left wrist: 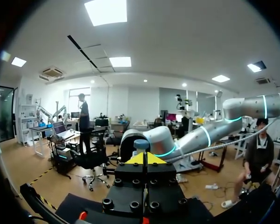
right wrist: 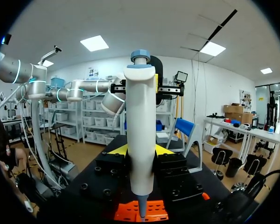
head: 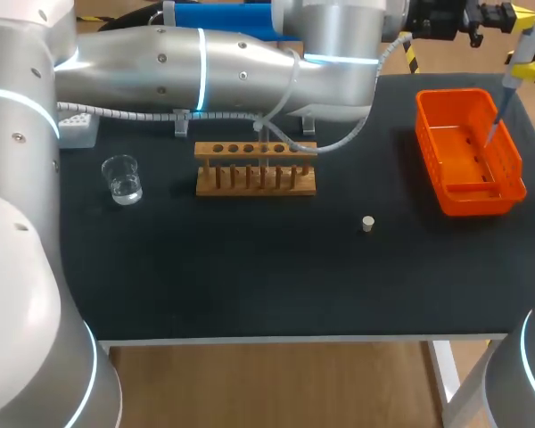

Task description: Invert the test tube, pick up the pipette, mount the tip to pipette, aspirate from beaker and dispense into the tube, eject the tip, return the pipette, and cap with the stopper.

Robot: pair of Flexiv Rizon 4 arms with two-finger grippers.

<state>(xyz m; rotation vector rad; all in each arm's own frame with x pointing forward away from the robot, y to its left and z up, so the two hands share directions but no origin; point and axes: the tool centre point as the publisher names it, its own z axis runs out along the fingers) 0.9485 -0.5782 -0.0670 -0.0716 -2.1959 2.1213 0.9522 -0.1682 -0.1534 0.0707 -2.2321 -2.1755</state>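
Observation:
My right gripper (right wrist: pixel 141 151) is shut on the white pipette (right wrist: pixel 141 121), which stands upright with its blue plunger knob on top. In the head view the right gripper (head: pixel 528 68) holds the pipette (head: pixel 508 89) at the far right, its thin end hanging over the orange bin (head: pixel 515 159). My left arm reaches across the back of the table. The left gripper (left wrist: pixel 143 158) is shut with nothing in it, close to the pipette's knob (left wrist: pixel 141 143). A glass beaker (head: pixel 122 178) with clear liquid stands at the left. The wooden rack (head: pixel 256 168) holds a clear tube (head: pixel 265 145). A small stopper (head: pixel 367 224) lies on the mat.
A white tip box (head: pixel 76 126) sits at the back left, under my left arm. A cable from the left arm droops over the rack's back.

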